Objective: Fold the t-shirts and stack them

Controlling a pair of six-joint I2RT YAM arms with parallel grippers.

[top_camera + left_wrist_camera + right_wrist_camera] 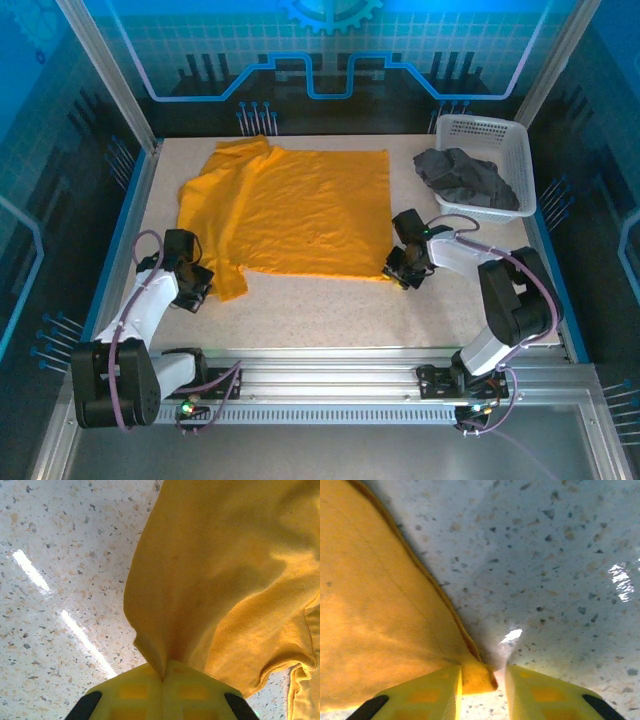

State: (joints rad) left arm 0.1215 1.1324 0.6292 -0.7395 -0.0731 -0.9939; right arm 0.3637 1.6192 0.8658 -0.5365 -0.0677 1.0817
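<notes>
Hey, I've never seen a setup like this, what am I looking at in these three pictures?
Two robot arms are bolted at the near edge of a speckled table. The wide picture looks down from above and behind them. The two close-ups come from cameras on their wrists, with the yellow jaws at the bottom. An orange t-shirt lies spread out on the table. A grey t-shirt sits crumpled in a white basket at the far right. The left arm has its jaws shut on a bunched edge of the orange t-shirt. The right arm has its jaws apart around that shirt's near right corner, not yet pinching it.
</notes>
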